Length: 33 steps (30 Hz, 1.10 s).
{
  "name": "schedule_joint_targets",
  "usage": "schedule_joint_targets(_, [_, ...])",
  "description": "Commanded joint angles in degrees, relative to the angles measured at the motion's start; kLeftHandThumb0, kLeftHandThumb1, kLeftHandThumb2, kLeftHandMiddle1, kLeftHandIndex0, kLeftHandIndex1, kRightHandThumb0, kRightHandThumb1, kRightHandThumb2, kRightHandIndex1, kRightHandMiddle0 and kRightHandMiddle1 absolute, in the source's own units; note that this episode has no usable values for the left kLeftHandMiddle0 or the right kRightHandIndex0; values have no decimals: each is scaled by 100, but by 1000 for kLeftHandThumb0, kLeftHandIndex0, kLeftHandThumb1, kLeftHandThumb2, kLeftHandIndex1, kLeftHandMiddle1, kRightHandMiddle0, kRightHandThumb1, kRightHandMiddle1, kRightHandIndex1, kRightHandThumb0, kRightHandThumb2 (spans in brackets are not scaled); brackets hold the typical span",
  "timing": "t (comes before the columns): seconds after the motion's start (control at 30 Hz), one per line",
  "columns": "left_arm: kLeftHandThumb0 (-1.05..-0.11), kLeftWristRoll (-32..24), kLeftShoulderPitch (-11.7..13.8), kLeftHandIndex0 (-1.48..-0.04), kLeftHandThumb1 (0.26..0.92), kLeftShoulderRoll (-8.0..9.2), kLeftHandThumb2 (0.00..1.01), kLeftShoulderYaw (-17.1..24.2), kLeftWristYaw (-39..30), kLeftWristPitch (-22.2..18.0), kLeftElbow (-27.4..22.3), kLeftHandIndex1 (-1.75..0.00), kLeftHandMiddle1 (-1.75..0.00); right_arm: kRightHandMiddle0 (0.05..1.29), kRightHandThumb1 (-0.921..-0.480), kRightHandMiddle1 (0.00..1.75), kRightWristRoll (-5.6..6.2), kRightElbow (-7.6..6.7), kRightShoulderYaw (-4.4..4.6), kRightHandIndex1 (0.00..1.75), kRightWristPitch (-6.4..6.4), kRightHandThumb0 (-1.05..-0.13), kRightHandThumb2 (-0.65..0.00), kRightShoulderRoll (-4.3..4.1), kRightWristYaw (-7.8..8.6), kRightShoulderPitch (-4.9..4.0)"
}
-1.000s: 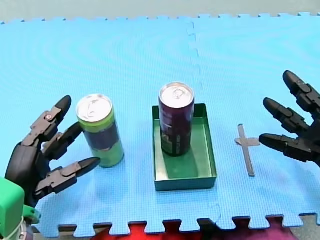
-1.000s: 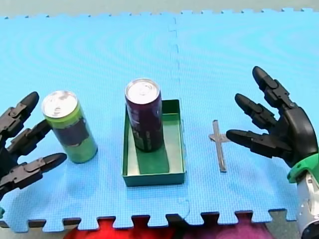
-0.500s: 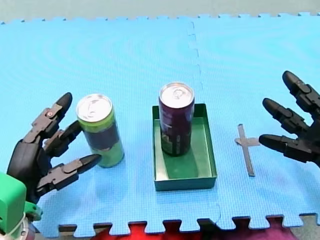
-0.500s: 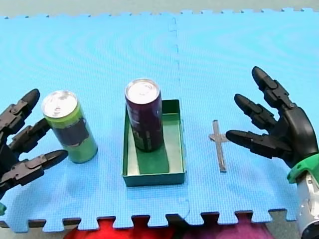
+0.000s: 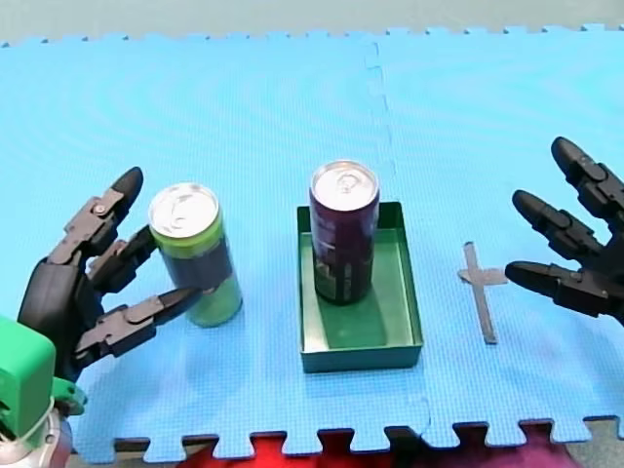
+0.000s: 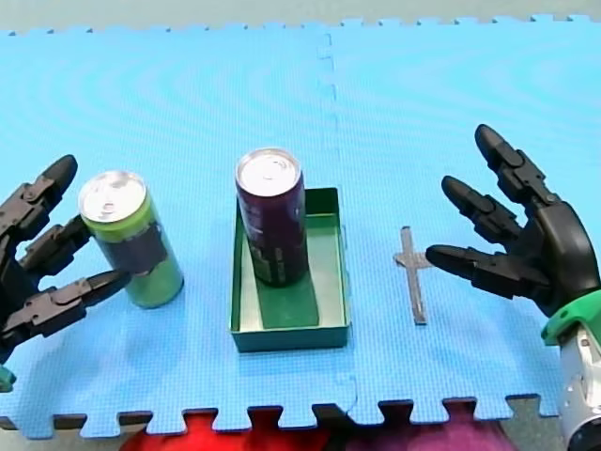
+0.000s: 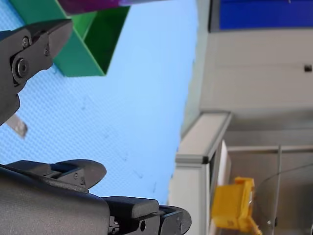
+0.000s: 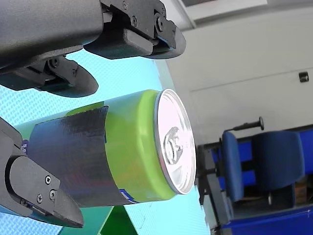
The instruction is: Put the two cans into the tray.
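Between the left hand's [image 5: 73, 302] spread fingers [image 5: 146, 314] the green can [image 5: 200, 263] is bracketed, ungripped, outside the tray [image 5: 366, 327]; past their tips the purple can [image 5: 343, 239] is already set inside; the right hand [image 5: 580, 263] is held empty farther off

Whether fingers [image 5: 156, 307] of the left hand [image 5: 78, 292] touch the green can [image 5: 195, 258] is unclear.

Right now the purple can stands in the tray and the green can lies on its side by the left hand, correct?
No: the green can stands upright, as the first head view shows. The purple can does stand in the tray, and the left hand is by the green can.
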Motion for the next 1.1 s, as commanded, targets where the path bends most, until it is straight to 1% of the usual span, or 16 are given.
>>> schedule_joint_targets(0.0, [-980,14,-62,-329,637,6,1,-4,16,4,50,-4,-3,175,-627,1,28,-27,-14,2,-8,-764,0,-6,-9,16])
schedule_joint_targets(0.2, [-983,-37,-133,-342,638,9,1,14,-22,1,104,-7,-4,178,-628,2,37,-45,-22,3,-5,-764,0,0,-12,20])
schedule_joint_targets(0.4, [-983,-37,-157,-355,637,8,0,1,-25,17,80,-8,-4,181,-629,2,24,-72,-15,4,2,-768,0,12,-57,16])
schedule_joint_targets(0.67, [-996,72,-208,-369,642,-40,2,-55,73,22,115,-8,-4,181,-630,0,15,-62,-14,2,-12,-780,0,-3,-87,-1])
schedule_joint_targets(0.83, [-1009,101,-241,-377,646,-47,2,-55,91,-4,176,-8,-4,181,-630,1,2,-131,1,2,5,-779,0,-6,-124,13])
schedule_joint_targets(1.07, [-1023,97,-292,-384,650,-53,2,-58,67,-68,309,-6,-3,182,-630,0,10,-165,7,2,35,-777,0,-3,-159,13])
